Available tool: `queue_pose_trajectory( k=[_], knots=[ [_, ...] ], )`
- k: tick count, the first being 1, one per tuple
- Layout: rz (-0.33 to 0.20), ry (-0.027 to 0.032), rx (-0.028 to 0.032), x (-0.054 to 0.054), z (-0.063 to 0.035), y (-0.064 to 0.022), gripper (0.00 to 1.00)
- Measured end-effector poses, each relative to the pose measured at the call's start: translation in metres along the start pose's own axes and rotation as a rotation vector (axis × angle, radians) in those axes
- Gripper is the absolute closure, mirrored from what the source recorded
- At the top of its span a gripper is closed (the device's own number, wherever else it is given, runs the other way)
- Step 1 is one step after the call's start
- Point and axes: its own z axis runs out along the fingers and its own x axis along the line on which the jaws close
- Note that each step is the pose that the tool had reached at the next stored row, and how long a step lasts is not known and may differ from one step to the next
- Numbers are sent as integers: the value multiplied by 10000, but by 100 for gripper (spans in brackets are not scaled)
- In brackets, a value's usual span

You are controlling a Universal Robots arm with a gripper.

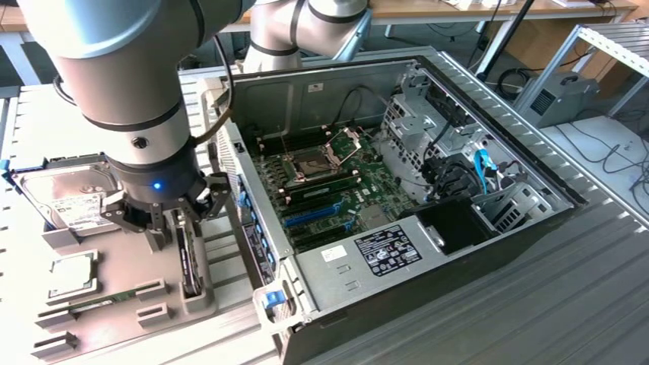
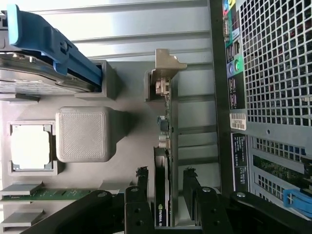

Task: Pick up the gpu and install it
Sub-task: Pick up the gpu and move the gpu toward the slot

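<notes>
Straddling the gpu (image 2: 162, 204) without touching it, the fingers (image 2: 142, 181) stand wide apart, one on each side of the card's thin edge, with a visible gap on both sides in the wrist view. The card stands on edge in a slot of the grey holder tray (image 2: 131, 97), its silver end bracket (image 2: 165, 73) at the far end from the fingers. In the exterior view the fingers (image 1: 167, 228) hang over the gpu (image 1: 188, 262) in the lower left of the frame, the tray lying on the tabletop (image 1: 568, 319) just beside the open computer case (image 1: 507, 135). A hard drive (image 1: 71, 199), a processor chip (image 1: 71, 275) and a memory stick (image 1: 102, 302) sit in other pockets of the tray. Inside the case, at the centre of the frame, the blue expansion slots (image 1: 309, 217) on the motherboard (image 1: 335, 179) carry no card. By my reading the approach is made, but the grasp, the lift and the whole installation are left to do.
</notes>
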Motion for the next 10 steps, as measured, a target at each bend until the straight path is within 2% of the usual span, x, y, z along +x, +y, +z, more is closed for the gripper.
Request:
queue_pose_trajectory(
  k=[10],
  knots=[
    [0,0,0,4,147,-6,58]
  ],
)
